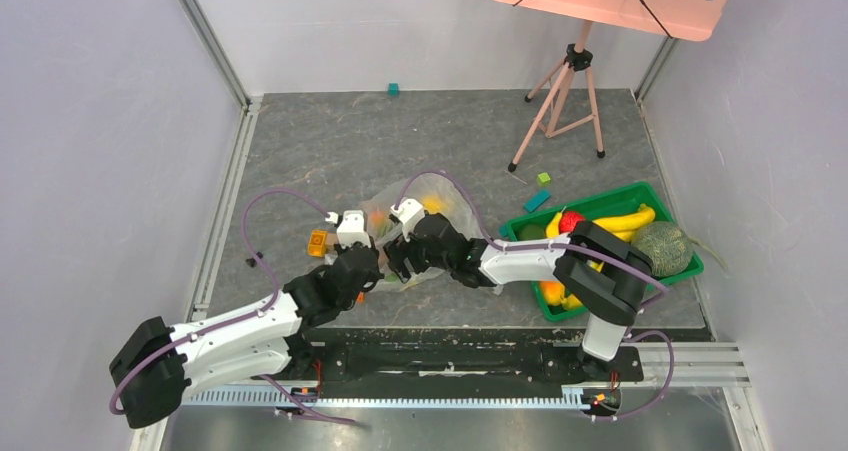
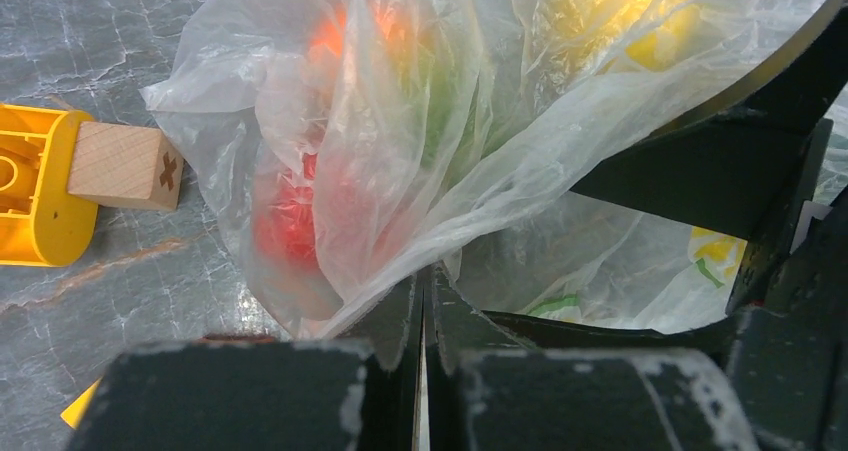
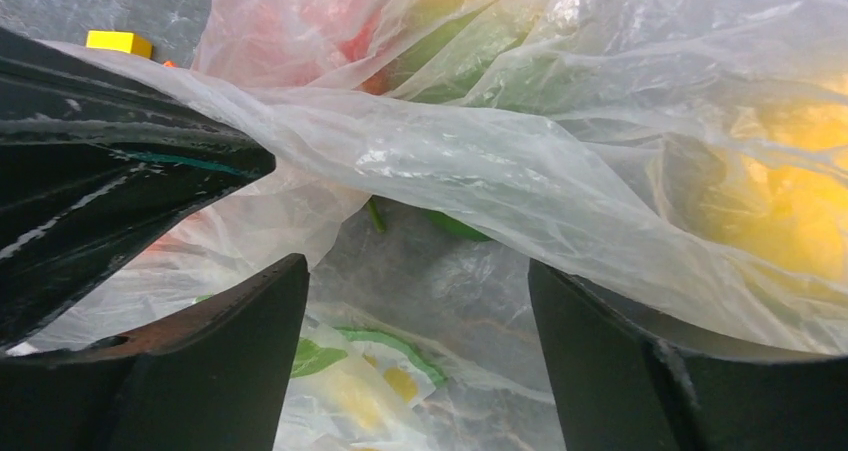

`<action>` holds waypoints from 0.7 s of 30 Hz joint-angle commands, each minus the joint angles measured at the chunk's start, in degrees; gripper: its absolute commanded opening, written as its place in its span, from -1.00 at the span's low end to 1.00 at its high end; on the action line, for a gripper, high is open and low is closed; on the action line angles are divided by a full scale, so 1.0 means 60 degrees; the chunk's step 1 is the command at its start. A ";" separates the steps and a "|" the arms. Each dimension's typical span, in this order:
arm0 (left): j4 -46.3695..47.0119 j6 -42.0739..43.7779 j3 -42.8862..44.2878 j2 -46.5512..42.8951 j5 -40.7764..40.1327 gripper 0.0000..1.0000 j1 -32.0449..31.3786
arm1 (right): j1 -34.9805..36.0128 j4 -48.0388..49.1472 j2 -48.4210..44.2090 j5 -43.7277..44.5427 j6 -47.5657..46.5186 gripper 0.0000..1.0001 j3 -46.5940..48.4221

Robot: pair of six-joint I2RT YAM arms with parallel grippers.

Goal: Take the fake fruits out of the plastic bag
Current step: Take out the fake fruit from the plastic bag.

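The plastic bag (image 1: 440, 199) lies crumpled at the table's centre, between both grippers. The fake fruits show through its film: in the left wrist view a red one (image 2: 290, 221), an orange one (image 2: 330, 36) and a yellow one (image 2: 620, 21); in the right wrist view a yellow one (image 3: 790, 201) and a green one (image 3: 450, 71). My left gripper (image 2: 425, 286) is shut on a fold of the bag (image 2: 520, 141); in the top view it (image 1: 372, 269) sits at the bag's near edge. My right gripper (image 3: 415, 311) is open at the bag's mouth, with film (image 3: 480, 161) stretched across above its fingers.
A green tray (image 1: 600, 198) at the right holds a banana (image 1: 628, 219), a red fruit (image 1: 571, 220) and a melon (image 1: 664, 246). A yellow toy piece (image 2: 30, 186) with a wooden block (image 2: 125, 166) lies left of the bag. A tripod (image 1: 560, 101) and small blocks (image 1: 536, 201) stand behind.
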 commanded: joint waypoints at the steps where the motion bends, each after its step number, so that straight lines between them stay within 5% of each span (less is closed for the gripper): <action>1: 0.0076 0.0318 0.0134 -0.0089 -0.0499 -0.96 0.0033 | 0.0005 0.0597 0.0260 0.0367 -0.0162 0.74 0.0518; 7: 0.0017 0.0241 0.0024 -0.0164 -0.0466 -0.96 0.0083 | 0.0008 0.1167 0.0542 0.0577 -0.0413 0.96 0.0483; 17: -0.0989 0.0389 0.0829 -0.1542 -0.0338 -0.94 0.0098 | -0.0096 0.1624 0.0900 0.0847 -0.0636 0.85 0.0368; 21: -0.1121 0.0626 0.1616 -0.2344 -0.0438 -0.79 0.0223 | -0.0240 0.1997 0.0591 0.0638 -0.0493 0.79 -0.0220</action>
